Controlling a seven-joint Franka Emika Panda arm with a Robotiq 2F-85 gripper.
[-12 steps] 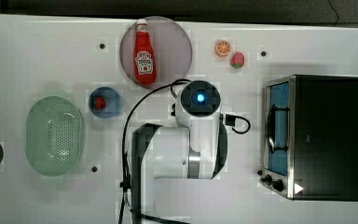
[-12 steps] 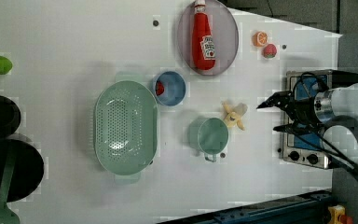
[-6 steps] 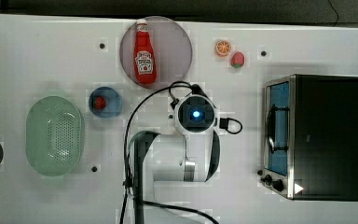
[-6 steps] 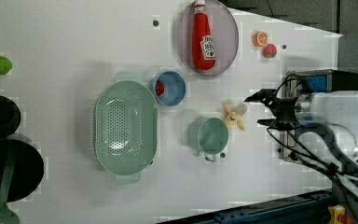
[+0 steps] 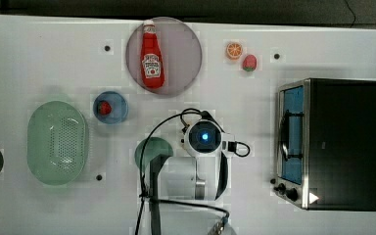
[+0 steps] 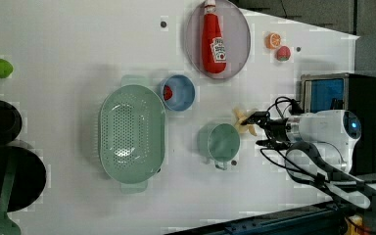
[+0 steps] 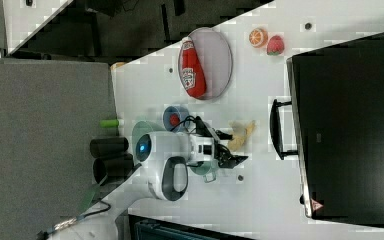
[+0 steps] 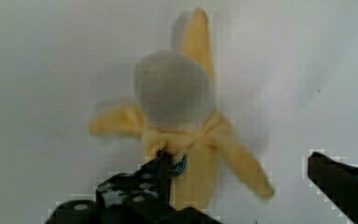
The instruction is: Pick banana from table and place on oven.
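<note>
Two fingers of my gripper [image 6: 257, 129] stood wide apart at the banana [image 6: 241, 120], gripping nothing. The banana lay on the table [image 6: 68, 44], just beside the green cup [image 6: 219, 142], well short of the oven [image 6: 340, 93].

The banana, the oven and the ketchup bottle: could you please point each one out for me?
banana [image 8: 186, 135], wrist view, on the peeled pale flesh.
oven [image 5: 345, 142], top view, on the black top.
ketchup bottle [image 6: 214, 44], left view, on the red body.
</note>
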